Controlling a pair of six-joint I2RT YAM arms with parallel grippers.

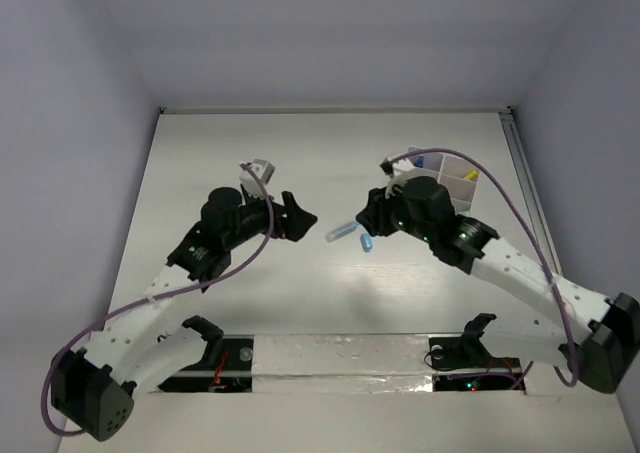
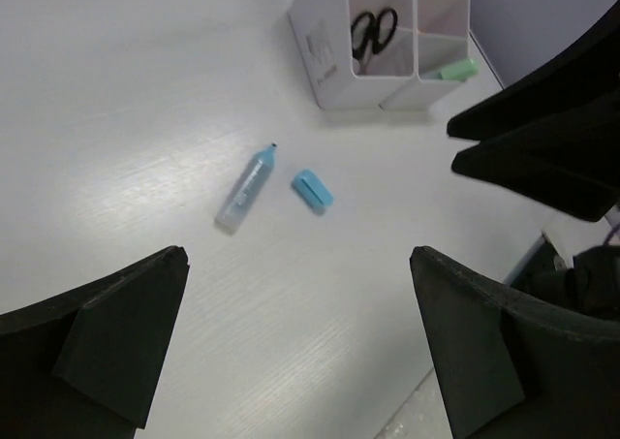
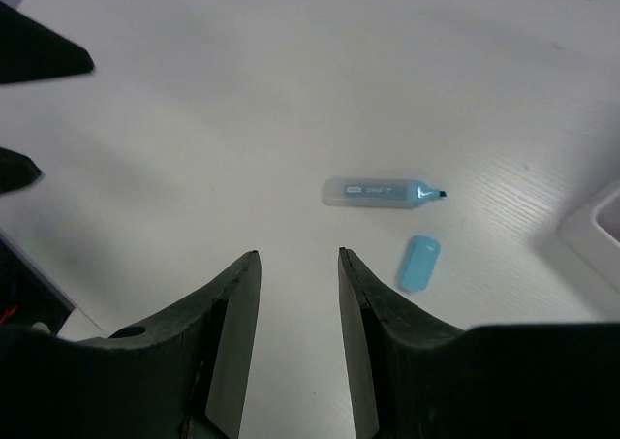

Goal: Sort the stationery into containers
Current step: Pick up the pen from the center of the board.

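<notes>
An uncapped blue marker point(image 1: 342, 232) lies on the white table between my two grippers, with its loose blue cap point(image 1: 366, 242) beside it. Both show in the left wrist view, marker point(image 2: 247, 187) and cap point(image 2: 312, 189), and in the right wrist view, marker point(image 3: 378, 192) and cap point(image 3: 418, 263). The white divided containers point(image 1: 447, 176) stand at the back right; one compartment holds black-handled scissors point(image 2: 373, 32), another a mint eraser point(image 2: 451, 69). My left gripper point(image 1: 303, 218) is wide open and empty point(image 2: 298, 255). My right gripper point(image 1: 372, 213) is open and empty point(image 3: 298, 255), short of the marker.
A yellow-tipped item point(image 1: 471, 175) lies in a far compartment. The right gripper's black fingers point(image 2: 542, 139) fill the right of the left wrist view. A container corner point(image 3: 601, 231) shows at the right edge of the right wrist view. White walls enclose the table.
</notes>
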